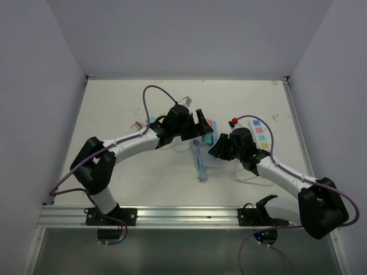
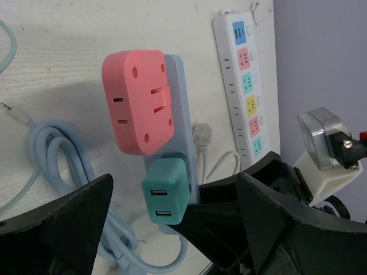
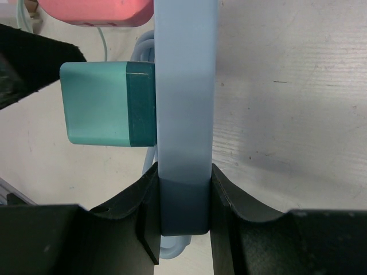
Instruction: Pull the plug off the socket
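The right hand (image 3: 183, 206) was closed on the cable end of the pale blue plastic power strip (image 2: 179, 114), one finger on the socket face and one on the back. That grip looked meant to anchor the strip, so that a pull on the plug would separate the two instead of dragging everything across the white wooden counter (image 3: 287, 86).

Two things sat in the strip. One was a broad pink multi-socket adapter (image 2: 137, 100) further up. The other was a small teal cube-shaped USB plug (image 2: 165, 197), just above the right hand's fingers and fully seated against the socket face. The right wrist view showed no gap between them.

The left hand (image 2: 175, 183) was spread wide and held nothing. Its two black fingers stood on either side of the teal plug and well clear of it. This lined the opening up on the teal cube rather than the pink adapter, so the cube was probably the plug to be pulled.

The strip's pale blue cable (image 2: 63, 154) lay coiled beside it. A long white power strip with coloured sockets (image 2: 243, 86) lay apart near the counter's edge and played no part.
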